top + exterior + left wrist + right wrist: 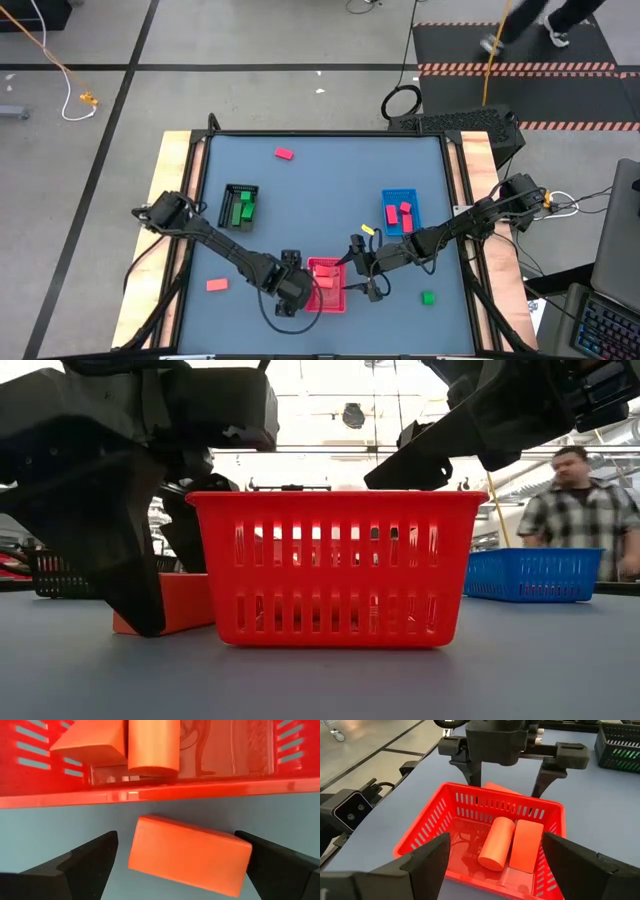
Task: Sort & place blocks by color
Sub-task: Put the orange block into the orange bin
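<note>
**Orange block between open claw fingers beside red tray**

The left claw stands spread apart around a salmon-orange block lying on the counter just outside the red tray. The right claw hovers open above that tray, where two orange blocks lie.

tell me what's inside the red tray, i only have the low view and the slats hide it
Observer: Two salmon-orange pieces lie side by side in the red tray: a cylinder and a rectangular block.
Operator: and what's gripped right now
Observer: Nothing. The left tool is open, one finger on each side of the orange block on the table just outside the tray. The right tool is open at the tray's other side.
Operator: anything loose elsewhere
Observer: Three: a magenta block, a salmon block and a green block.
</note>
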